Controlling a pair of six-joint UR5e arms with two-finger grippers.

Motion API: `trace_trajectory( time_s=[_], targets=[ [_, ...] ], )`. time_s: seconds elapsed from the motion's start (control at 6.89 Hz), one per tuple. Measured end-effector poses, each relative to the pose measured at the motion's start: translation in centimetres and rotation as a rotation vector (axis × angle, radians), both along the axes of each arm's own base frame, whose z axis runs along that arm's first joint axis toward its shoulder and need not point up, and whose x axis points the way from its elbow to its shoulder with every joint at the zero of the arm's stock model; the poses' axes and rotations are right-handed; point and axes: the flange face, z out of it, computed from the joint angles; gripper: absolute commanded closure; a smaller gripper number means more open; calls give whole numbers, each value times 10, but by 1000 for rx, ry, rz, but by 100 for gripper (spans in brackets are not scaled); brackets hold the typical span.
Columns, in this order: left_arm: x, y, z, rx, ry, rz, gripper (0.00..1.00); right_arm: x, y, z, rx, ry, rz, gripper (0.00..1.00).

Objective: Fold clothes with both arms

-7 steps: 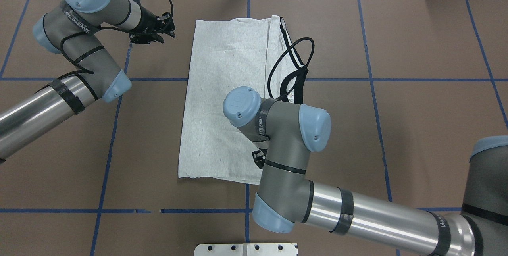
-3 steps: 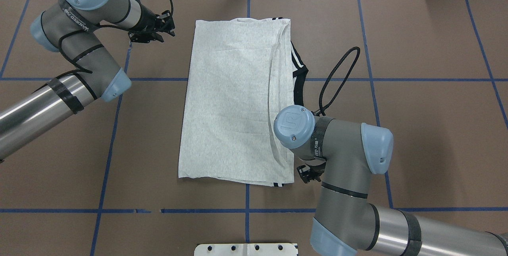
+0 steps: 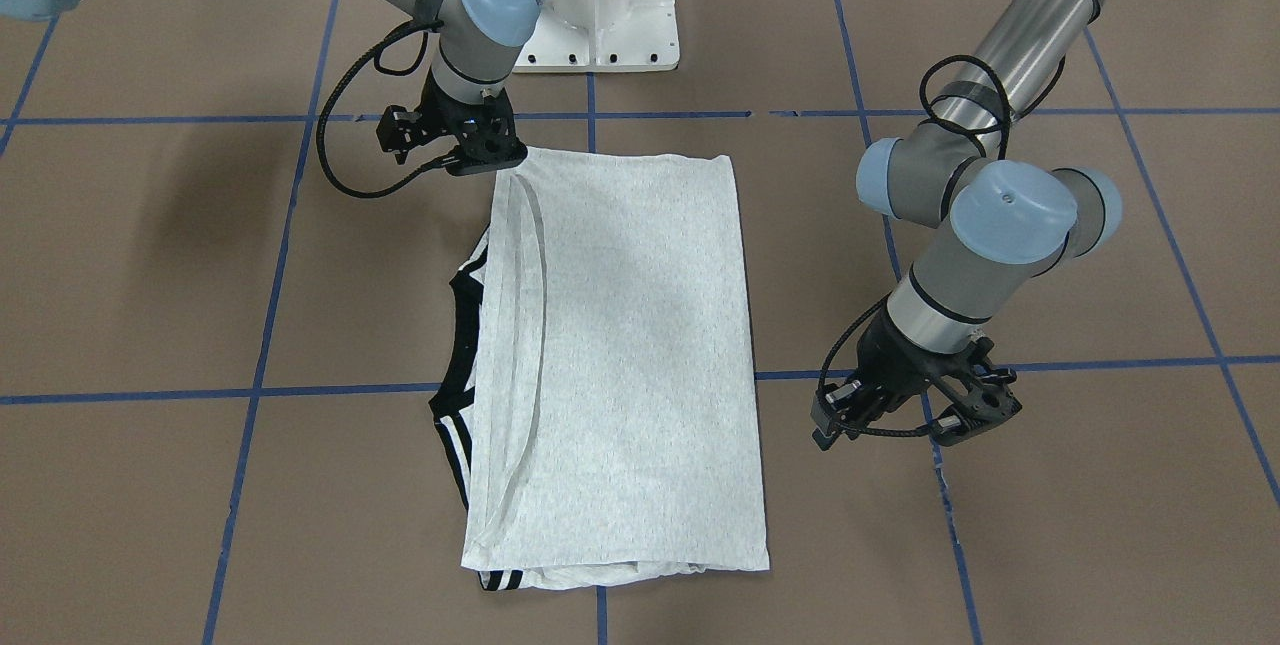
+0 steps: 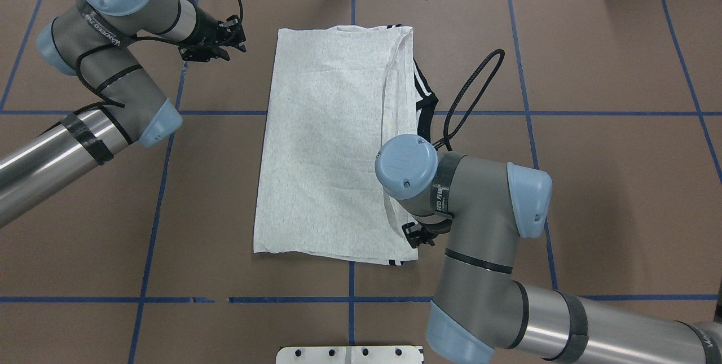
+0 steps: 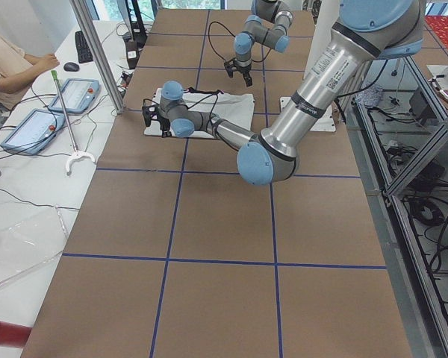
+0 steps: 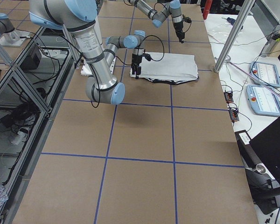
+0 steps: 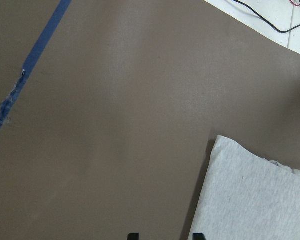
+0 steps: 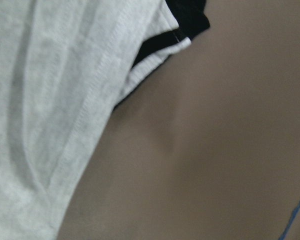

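Over on the left, the left claw point(image 4: 234, 45) hangs low above the bare counter point(image 4: 592, 59). Its fingertips point(image 7: 133, 235) are spread apart with nothing between them. The T-shirt point(image 4: 333, 144) starts just to this claw's right, its far corner the nearest part. We see the shirt folded into a long grey rectangle, lying flat on the counter between the two claws. Its long axis runs straight away from the robot, plain grey side up. The black collar point(image 4: 424, 105) peeks out of the long edge on the right claw's side. The right claw point(image 4: 418, 235) sits at the shirt's near corner, right over the edge. Its fingers are wide apart. A moment ago it stood just outside that corner; now it has slid back in towards the cloth. The left claw has barely budged.
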Motion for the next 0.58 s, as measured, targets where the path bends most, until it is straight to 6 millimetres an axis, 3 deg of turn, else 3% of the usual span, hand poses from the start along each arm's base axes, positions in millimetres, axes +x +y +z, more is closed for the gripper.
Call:
trace_trajectory(
  time_s=[0.29,0.58],
  targets=[
    [-3,4,2,1,1,1,54,-35,-25,-25,11,-40,28,0],
    [-3,4,3,2,1,1,54,-58,-42,-25,7,-56,62,0]
  ],
)
